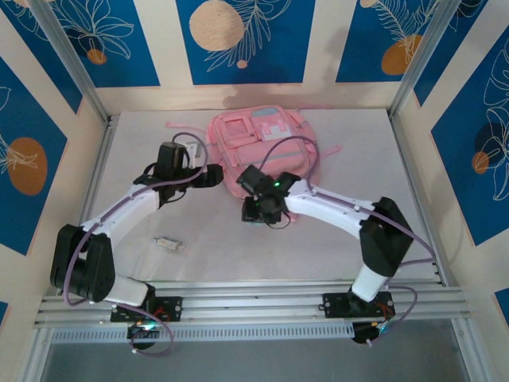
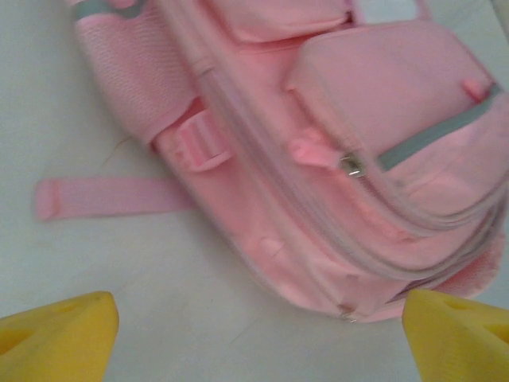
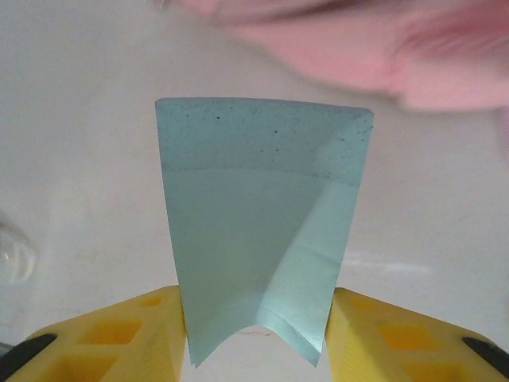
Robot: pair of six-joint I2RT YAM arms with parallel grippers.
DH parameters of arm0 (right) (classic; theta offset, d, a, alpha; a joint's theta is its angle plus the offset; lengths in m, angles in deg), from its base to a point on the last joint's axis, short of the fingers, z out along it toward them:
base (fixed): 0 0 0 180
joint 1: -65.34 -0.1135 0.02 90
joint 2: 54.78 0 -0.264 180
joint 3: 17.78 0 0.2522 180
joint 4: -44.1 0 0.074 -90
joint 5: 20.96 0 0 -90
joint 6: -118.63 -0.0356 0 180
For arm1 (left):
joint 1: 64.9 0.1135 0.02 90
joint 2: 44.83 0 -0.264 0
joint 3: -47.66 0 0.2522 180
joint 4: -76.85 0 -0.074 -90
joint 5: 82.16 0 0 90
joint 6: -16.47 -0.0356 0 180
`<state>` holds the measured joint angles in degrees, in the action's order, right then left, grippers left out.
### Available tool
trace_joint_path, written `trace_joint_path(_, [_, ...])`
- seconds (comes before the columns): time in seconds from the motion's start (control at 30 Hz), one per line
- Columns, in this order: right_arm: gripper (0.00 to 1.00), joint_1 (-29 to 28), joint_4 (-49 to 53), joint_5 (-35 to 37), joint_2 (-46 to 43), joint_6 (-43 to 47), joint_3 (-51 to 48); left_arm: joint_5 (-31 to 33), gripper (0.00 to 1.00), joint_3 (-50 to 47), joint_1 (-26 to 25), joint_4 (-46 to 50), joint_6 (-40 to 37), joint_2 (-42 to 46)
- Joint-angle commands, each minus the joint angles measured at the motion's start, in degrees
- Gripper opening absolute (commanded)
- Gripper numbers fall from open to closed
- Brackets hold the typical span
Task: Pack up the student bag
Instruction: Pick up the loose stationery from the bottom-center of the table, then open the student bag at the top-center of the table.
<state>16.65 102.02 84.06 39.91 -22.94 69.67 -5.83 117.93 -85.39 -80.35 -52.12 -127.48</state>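
While the student bag (image 2: 334,119) lies just ahead of the wide-open, empty left gripper (image 2: 254,326), a pale teal sheet (image 3: 262,239) is clamped in the right gripper (image 3: 254,334), short of the bag; packing is judged barely begun.

Cream walls (image 1: 163,40) with blue floral panels (image 1: 274,44) — pale grey tabletop (image 1: 238,255) below.

- The white-and-black left arm (image 1: 127,211) rises from its near-left base, elbow bent out to the left, and its forearm reaches far and right.
- Its left gripper (image 2: 254,338) holds its yellow fingers (image 2: 56,334) wide apart.
- The white-and-black right arm (image 1: 334,207) bends its elbow at the right, and its forearm reaches left.
- Its right gripper (image 3: 258,338) presses both yellow fingers against the edges of a pale teal creased sheet (image 3: 254,223).
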Motion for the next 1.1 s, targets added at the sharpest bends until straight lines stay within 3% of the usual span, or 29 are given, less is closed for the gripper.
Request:
trace_joint_path(0.0, [0.47,5.44,0.15,0.18,-4.19,3.67,-3.43,2.33,0.91,6.54,-5.11,2.04,-7.47,-3.23])
trace_joint_path(0.2, [0.47,17.01,-3.37,-0.32,-12.38,5.59,-9.62,7.08,0.9,18.19,-13.14,8.14,-18.63,-12.18])
trace_joint_path(0.53, [0.45,32.64,-11.82,-10.69,-20.32,6.62,-18.35,7.1,0.89,36.67,-17.2,19.83,-32.8,-27.91])
trace_joint_path(0.73, [0.44,35.82,-13.6,-12.57,-21.83,7.1,-19.87,8.64,0.88,41.89,-17.77,24.47,-38.19,-33.2])
trace_joint_path(1.07, [0.4,37.26,-15.24,-14.68,-21.36,7.23,-20.58,11.64,0.87,45.1,-18.19,26.07,-40.46,-38.26])
